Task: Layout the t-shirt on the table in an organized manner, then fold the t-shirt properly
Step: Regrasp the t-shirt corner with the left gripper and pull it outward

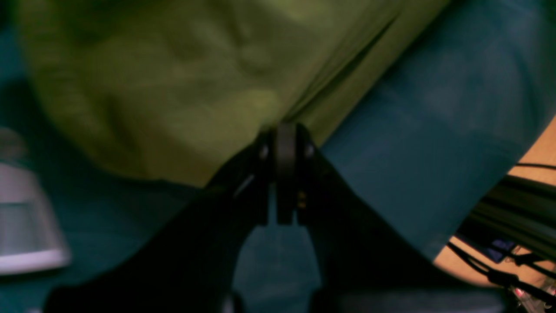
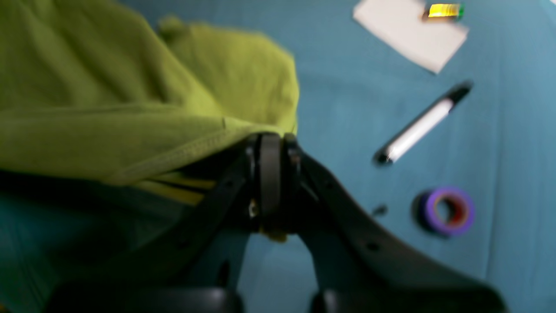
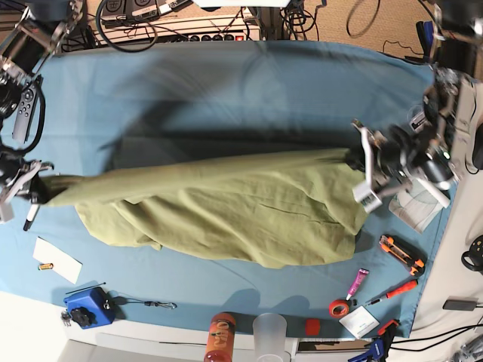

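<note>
The olive-green t-shirt [image 3: 226, 207] is stretched sideways between my two grippers, its upper edge taut and lifted, its lower part bunched on the light blue table [image 3: 226, 83]. My left gripper [image 3: 353, 156] is at the right of the base view, shut on the shirt's edge. In the left wrist view, the left gripper [image 1: 284, 130] pinches a fold of the t-shirt [image 1: 173, 87]. My right gripper [image 3: 41, 187] is at the left of the base view, and the right wrist view shows this right gripper [image 2: 271, 139] shut on a hemmed edge of the t-shirt [image 2: 108, 108].
Under the right arm lie a white paper [image 2: 408, 34], a marker pen [image 2: 419, 126] and a purple tape roll [image 2: 449, 211]. Along the front edge are a blue box [image 3: 87, 305], an orange bottle [image 3: 220, 335], a clear cup [image 3: 270, 332], red tape [image 3: 339, 307] and a utility knife [image 3: 400, 253].
</note>
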You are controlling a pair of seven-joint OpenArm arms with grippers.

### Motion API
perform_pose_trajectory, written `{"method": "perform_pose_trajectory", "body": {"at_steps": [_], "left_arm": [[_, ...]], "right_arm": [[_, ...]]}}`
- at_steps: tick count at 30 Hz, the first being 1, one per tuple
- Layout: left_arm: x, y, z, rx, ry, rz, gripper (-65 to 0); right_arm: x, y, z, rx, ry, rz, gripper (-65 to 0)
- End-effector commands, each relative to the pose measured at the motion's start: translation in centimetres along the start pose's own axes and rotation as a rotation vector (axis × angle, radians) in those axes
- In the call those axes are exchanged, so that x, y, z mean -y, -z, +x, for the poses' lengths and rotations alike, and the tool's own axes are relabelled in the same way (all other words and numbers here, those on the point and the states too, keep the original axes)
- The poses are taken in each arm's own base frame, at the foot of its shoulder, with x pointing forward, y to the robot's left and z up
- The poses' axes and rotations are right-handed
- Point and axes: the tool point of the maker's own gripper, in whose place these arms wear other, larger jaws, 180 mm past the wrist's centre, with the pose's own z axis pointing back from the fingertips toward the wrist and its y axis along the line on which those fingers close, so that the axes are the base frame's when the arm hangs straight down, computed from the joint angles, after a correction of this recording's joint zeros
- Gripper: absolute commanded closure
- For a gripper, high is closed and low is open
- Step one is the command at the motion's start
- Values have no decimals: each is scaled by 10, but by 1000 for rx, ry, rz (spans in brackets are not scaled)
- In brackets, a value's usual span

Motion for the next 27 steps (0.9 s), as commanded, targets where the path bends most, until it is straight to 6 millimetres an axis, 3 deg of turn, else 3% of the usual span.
{"method": "perform_pose_trajectory", "body": {"at_steps": [1, 8, 12, 13, 15, 18, 23, 27], "left_arm": [[-3, -6, 5, 20, 16, 27, 0], [36, 7, -24, 6, -26, -14, 0], [45, 11, -33, 15, -76, -32, 0], [45, 10, -36, 12, -81, -31, -22], [44, 10, -37, 12, -87, -28, -154], [44, 9, -36, 14, -86, -27, -285], [39, 0, -27, 21, -56, 46, -292], [15, -21, 4, 136, -10, 248, -292]], "right_arm": [[6, -9, 12, 35, -29, -23, 0], [-2, -6, -37, -90, -20, -6, 0], [-5, -6, -48, -106, -18, 0, 0], [-5, -6, -50, -110, -18, -6, 0], [-4, -4, -50, -107, -17, -13, 0], [-9, -1, -52, -95, -2, -3, 0], [-22, 7, -58, -88, 35, 27, 0], [-28, 11, -63, -90, 51, 38, 0]]}}
